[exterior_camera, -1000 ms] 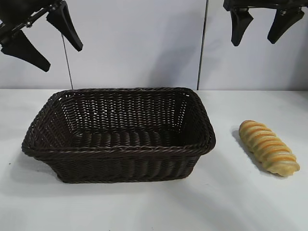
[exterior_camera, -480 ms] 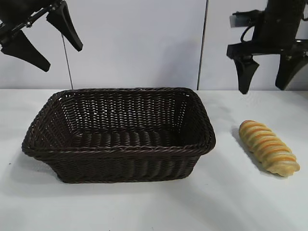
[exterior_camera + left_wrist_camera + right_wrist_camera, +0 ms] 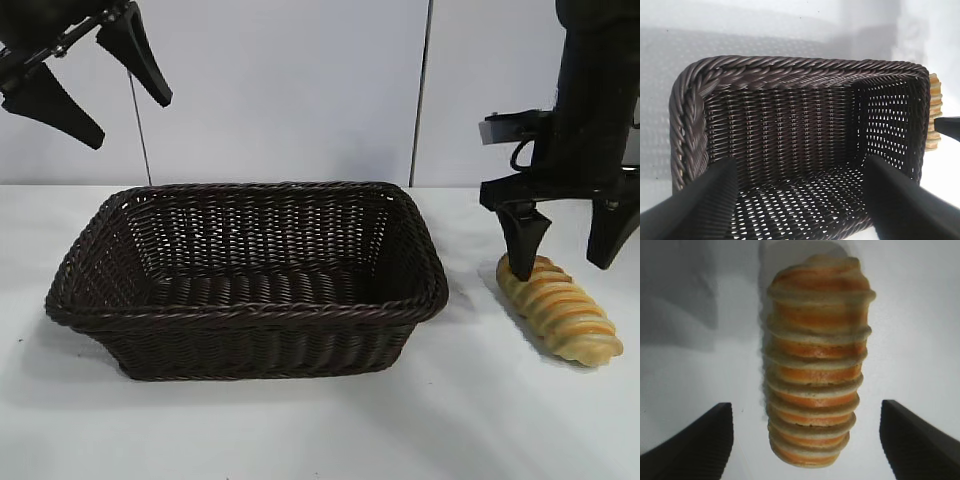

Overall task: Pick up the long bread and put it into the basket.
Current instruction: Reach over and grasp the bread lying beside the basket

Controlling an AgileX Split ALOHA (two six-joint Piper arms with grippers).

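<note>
White tabletop [image 3: 300, 430], plain and matte, is seen across the lower half of the exterior view, with a pale wall [image 3: 280, 90] behind it split by a dark vertical seam right of centre. A thin dark seam is seen in the wall at upper left.

The basket [image 3: 245, 312] is set left of centre on the table, dark brown wicker with a braided rim, nothing visible inside it. The long bread [image 3: 565, 315] is found at the right side of the frame, lying flat on the table, well apart from the basket and angled toward the lower right corner.

The right gripper [image 3: 567, 255] is pointed straight down over the bread's far end, jaws spread wide and nothing gripped. One fingertip [image 3: 520, 262] overlaps the loaf's end in the picture; actual contact can't be made out. In the right wrist view the bread [image 3: 815, 365] is framed between the two fingers [image 3: 697, 445], with gaps on both sides.

The left gripper [image 3: 100, 90] is parked at upper left above the table, jaws open too, nothing held. Its arm is cut off by the frame edge, and so is the top of the right arm. In the left wrist view only a sliver of bread [image 3: 935, 112] shows past the basket [image 3: 790, 70] wall.
</note>
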